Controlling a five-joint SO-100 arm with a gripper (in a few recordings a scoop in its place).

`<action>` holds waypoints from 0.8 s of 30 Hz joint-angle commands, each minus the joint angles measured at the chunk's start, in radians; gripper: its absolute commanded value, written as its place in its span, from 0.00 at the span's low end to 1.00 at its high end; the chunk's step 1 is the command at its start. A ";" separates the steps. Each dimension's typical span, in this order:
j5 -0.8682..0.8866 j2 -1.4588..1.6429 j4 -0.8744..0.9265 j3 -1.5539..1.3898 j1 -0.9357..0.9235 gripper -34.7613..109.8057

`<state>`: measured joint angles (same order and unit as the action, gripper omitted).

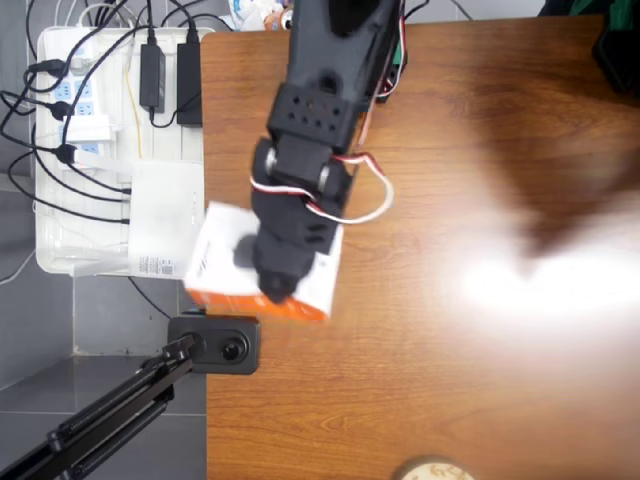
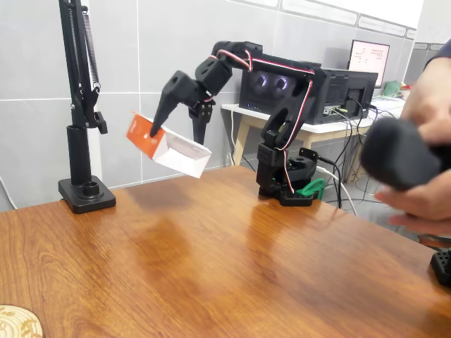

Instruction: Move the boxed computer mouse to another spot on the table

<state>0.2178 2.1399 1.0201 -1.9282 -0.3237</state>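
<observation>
The box (image 2: 169,149) is held in the air by the hand (image 2: 176,127), left of centre in the fixed view, clear of the table (image 2: 211,246) and tilted so that its orange-red end points up and to the left. The fingers are closed on it, one dark finger (image 2: 161,116) lying across the near side and the other reaching down behind the upper edge. In the overhead view the box (image 1: 210,262) is seen left of centre, close to the table's (image 1: 450,350) left edge, with its orange-red side toward the bottom of the frame and its white face largely covered by the hand (image 1: 278,262). The black arm (image 1: 320,110) runs down from the top centre of that frame, with red, white and black wires looped beside it.

In the upper left of the overhead view a white tray (image 1: 50,255) of power strips and cables stands beside the table, with a plain white box (image 1: 165,215) at its lower right. A black camera (image 1: 222,345) on a stand is seen just below the box. A black stand (image 2: 81,141) rises at the far left of the fixed view.
</observation>
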 commanded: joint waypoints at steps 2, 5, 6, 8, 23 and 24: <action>-0.009 0.077 -0.012 -0.092 -0.009 0.24; -0.009 0.089 -0.015 -0.121 -0.003 0.24; -0.009 0.091 -0.021 -0.129 -0.003 0.24; -0.011 0.092 -0.037 -0.140 -0.003 0.24; -0.023 0.140 -0.302 -0.261 0.009 0.98; -0.023 0.138 -0.305 -0.261 0.011 0.98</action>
<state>0.2056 2.2795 0.7164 -2.2135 -0.3252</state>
